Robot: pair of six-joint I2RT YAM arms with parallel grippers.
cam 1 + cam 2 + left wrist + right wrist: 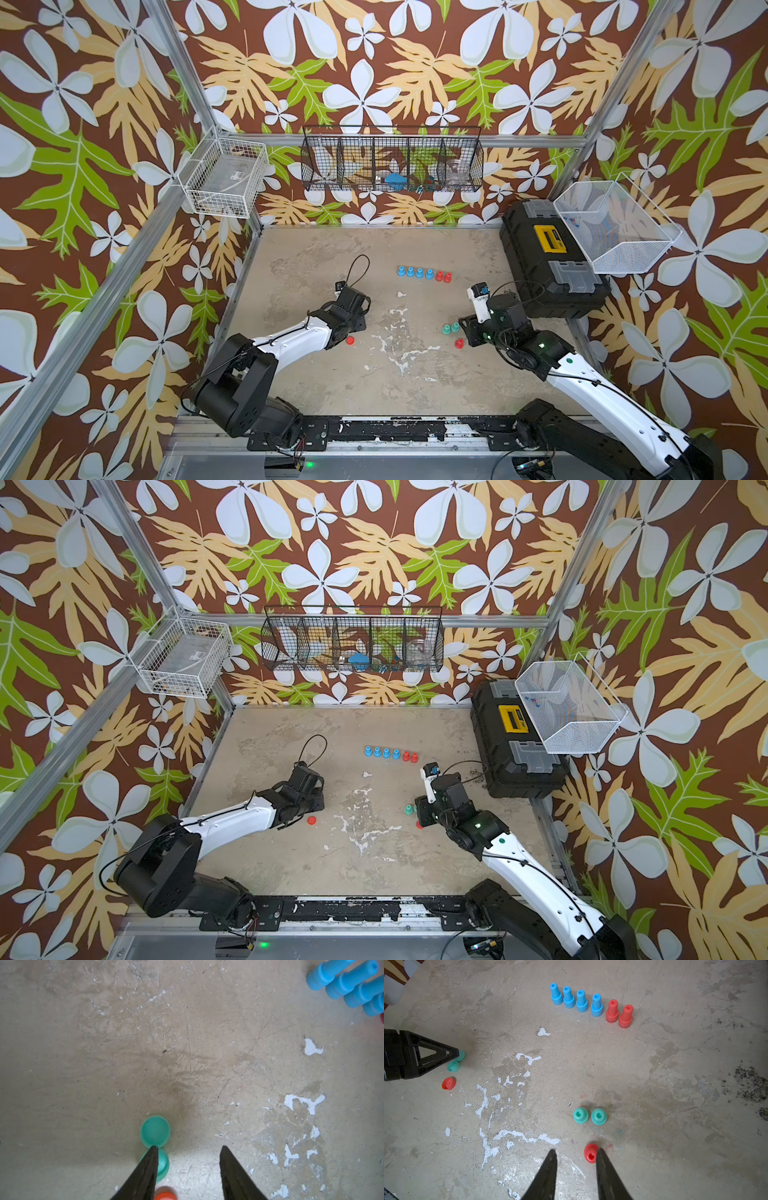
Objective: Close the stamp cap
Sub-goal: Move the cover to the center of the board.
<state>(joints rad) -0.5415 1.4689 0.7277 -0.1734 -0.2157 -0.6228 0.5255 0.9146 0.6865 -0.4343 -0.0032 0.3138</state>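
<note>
Blue plastic stamps and red plastic stamps are set against a beige, white-flecked tabletop; brown floral wallpaper is seen.

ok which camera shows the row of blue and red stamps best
The right wrist view: all six stamps stand in plain sight. Both top views show them small. The left wrist view catches mostly the blue stamps, cropped at the edge.
</note>
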